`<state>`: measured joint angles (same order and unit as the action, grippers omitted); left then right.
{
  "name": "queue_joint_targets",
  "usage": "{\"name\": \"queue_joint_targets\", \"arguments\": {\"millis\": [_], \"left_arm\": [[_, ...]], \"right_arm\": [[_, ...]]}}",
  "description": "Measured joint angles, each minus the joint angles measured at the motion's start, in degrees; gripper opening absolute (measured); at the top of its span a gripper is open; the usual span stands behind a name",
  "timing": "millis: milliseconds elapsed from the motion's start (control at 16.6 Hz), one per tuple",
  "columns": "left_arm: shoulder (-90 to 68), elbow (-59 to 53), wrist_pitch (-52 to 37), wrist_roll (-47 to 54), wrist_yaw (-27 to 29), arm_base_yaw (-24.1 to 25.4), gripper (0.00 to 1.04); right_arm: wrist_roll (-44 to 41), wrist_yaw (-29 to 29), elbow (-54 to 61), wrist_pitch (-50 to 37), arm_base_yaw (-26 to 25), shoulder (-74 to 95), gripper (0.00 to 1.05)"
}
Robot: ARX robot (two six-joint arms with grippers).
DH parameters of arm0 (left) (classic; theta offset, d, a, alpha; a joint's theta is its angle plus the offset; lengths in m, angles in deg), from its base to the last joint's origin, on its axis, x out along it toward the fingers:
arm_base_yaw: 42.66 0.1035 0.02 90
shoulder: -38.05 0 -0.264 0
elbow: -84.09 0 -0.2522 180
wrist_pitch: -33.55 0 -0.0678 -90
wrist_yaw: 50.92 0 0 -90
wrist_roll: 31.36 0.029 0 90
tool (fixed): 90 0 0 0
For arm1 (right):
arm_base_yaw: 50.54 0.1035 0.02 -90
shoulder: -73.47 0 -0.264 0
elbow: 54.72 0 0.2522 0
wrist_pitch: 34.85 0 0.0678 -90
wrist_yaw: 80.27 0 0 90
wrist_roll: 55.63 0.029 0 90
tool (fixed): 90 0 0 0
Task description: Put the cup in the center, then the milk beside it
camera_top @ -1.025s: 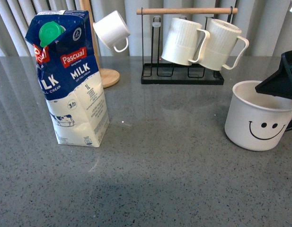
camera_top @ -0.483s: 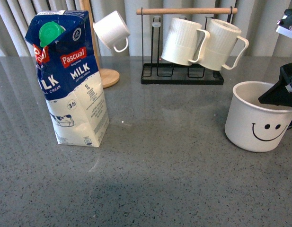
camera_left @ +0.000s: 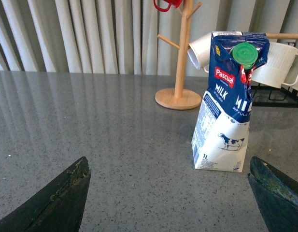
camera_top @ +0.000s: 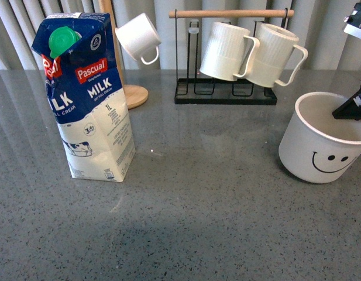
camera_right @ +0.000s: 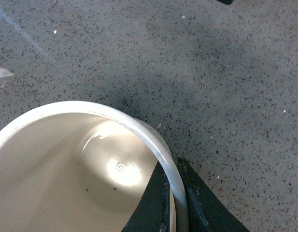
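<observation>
Step one: the right pincer (camera_right: 174, 193) grips the cup (camera_top: 323, 146) by its rim, tilted and seemingly off the counter (camera_top: 198, 222) (left pincer (camera_left: 169, 166) wide) — next, likely carry it centre.

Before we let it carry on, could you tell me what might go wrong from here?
The right gripper holds only the rim of the cup in its jaws, and the cup is tilted, so it may swing or slip out. Carried too far across, it could knock the milk over.
</observation>
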<state>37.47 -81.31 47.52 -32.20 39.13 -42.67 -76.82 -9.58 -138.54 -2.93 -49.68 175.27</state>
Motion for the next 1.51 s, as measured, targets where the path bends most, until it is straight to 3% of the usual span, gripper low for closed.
{"name": "queue_joint_targets", "arguments": {"millis": [603, 1508], "left_arm": [[0.0, 0.0, 0.0, 0.0, 0.0, 0.0, 0.98], [0.0, 0.0, 0.0, 0.0, 0.0, 0.0, 0.98]], "right_arm": [[11.0, 3.1, 0.3, 1.6, 10.1, -4.7, 0.03], [13.7, 8.8, -4.7, 3.8, 13.8, 3.1, 0.03]]}}
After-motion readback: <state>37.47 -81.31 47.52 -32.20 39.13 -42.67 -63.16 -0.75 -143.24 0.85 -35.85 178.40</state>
